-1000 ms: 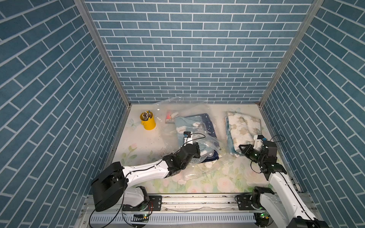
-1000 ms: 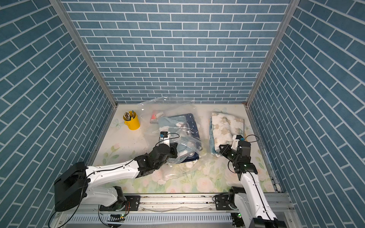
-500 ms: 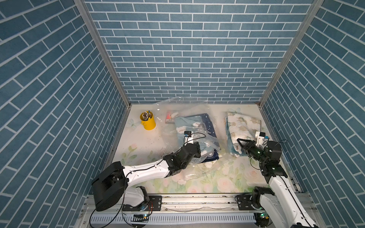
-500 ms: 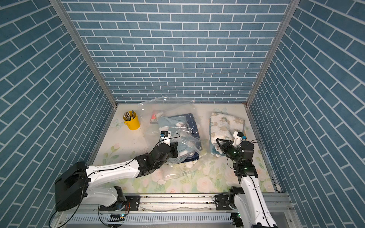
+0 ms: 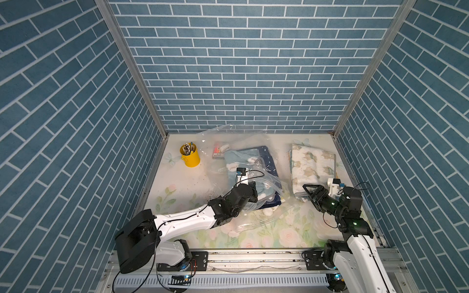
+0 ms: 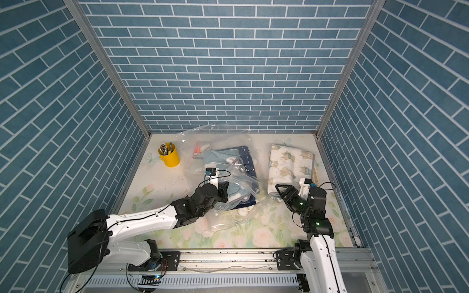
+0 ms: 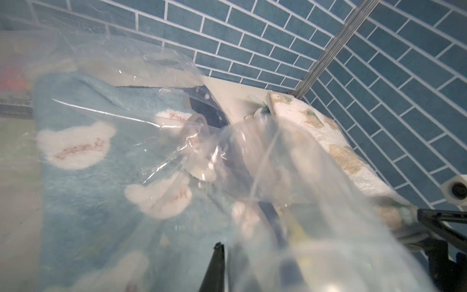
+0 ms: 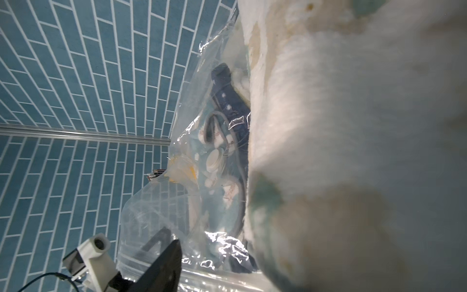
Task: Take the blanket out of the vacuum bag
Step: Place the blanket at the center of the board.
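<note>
The vacuum bag (image 5: 243,142) (image 6: 218,137) lies crumpled mid-table in both top views, its round white valve (image 8: 214,159) showing. A light-blue blanket (image 5: 243,157) (image 7: 88,189) with white patches is inside it. A white bear-print blanket (image 5: 312,162) (image 8: 353,126) lies folded outside the bag at the right. My left gripper (image 5: 255,190) (image 7: 226,246) is at the bag's near end, jaws almost together with bag film between them. My right gripper (image 5: 308,194) stands open at the white blanket's near edge; one finger (image 8: 164,260) shows, the other is hidden by the fabric.
A yellow pen cup (image 5: 190,157) stands at the back left. A small white clip (image 5: 224,147) and a red packet (image 5: 217,152) lie at the bag's far end. Brick walls close in three sides. The flowered tabletop (image 5: 279,233) is bare near the front.
My right gripper has opened and let go of the white blanket's near edge, drawing back slightly. The left jaws have parted a little on the bag film. The left arm has stayed put.
</note>
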